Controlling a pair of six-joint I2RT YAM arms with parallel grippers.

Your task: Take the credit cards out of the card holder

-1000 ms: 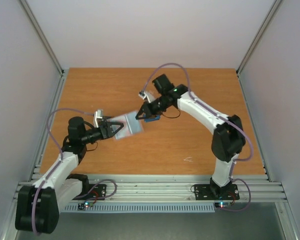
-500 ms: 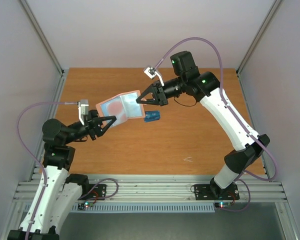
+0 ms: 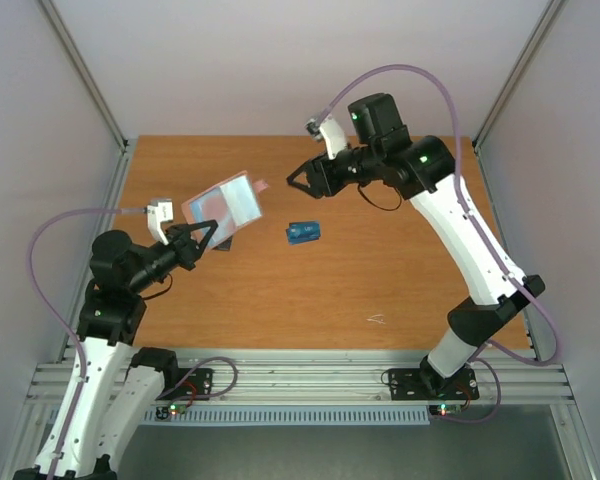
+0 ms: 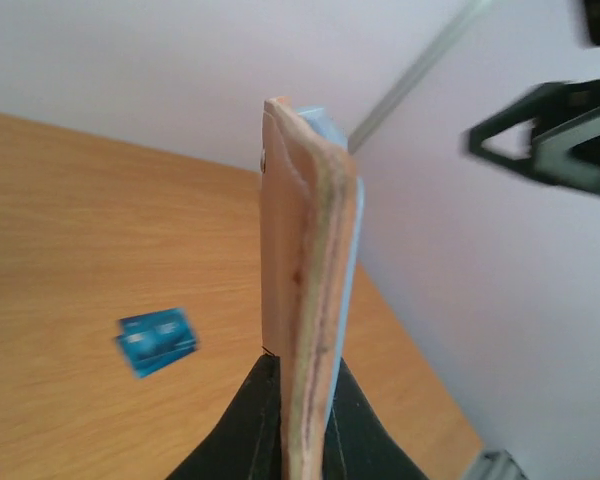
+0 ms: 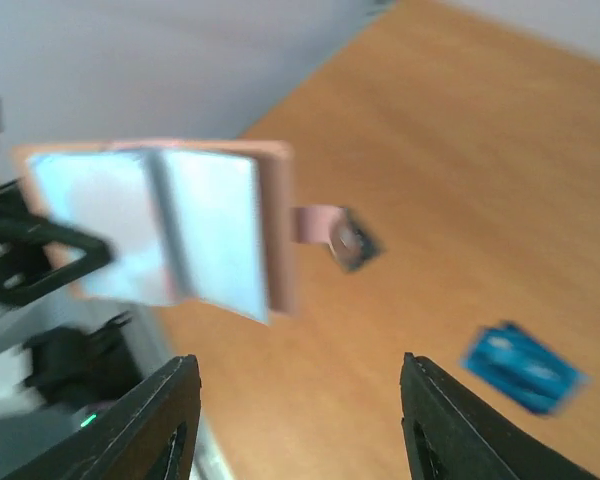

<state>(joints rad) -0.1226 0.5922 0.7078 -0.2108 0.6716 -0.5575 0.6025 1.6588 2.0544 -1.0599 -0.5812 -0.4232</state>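
Card holder (image 3: 223, 206) clamped by its lower edge between left fingers (image 4: 242, 430), above worktop (image 3: 400, 280). Right fingers (image 5: 460, 425) spread wide, holding nothing.

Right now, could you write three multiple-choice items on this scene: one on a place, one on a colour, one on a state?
1. Where is the blue card? A. flat on the table B. in the right gripper C. inside the holder
2. What colour is the holder's inside? A. red B. light blue C. black
3. How is the right gripper? A. shut on the holder B. shut on a card C. open, empty
Key: 1 A, it lies on the wood; 2 B, both panels show it; 3 C, its fingers stand apart around nothing.
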